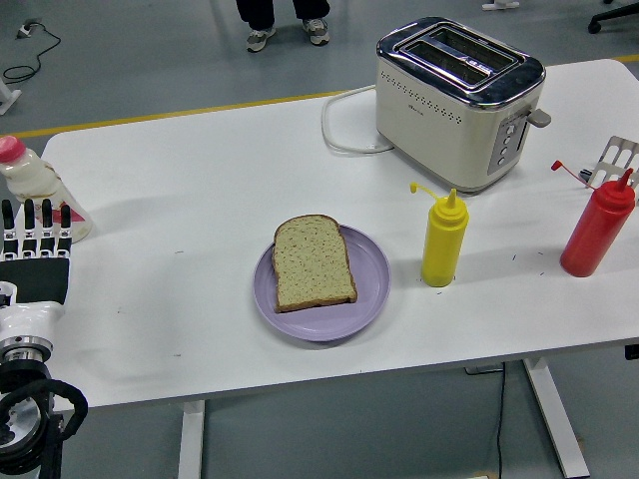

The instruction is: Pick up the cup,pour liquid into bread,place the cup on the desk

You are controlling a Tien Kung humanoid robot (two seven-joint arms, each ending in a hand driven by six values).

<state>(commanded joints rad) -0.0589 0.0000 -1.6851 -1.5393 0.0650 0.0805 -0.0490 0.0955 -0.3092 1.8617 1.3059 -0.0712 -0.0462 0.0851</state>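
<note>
A slice of bread (pixel 313 261) lies on a lilac plate (pixel 371 284) near the table's front middle. To its right stands a yellow squeeze bottle (pixel 443 240), and a red squeeze bottle (pixel 597 226) stands near the right edge. No cup shows. My left hand (pixel 36 238) rests at the table's left edge, fingers straight and pointing away from me, holding nothing. Just beyond its fingertips stands a white bottle with a pink cap (pixel 35 186). My right hand is out of view.
A cream and chrome toaster (pixel 456 100) stands at the back right, its white cord (pixel 344 125) looped to its left. A metal spatula (pixel 616 158) pokes in at the right edge. A person's feet (pixel 288 32) stand beyond the table.
</note>
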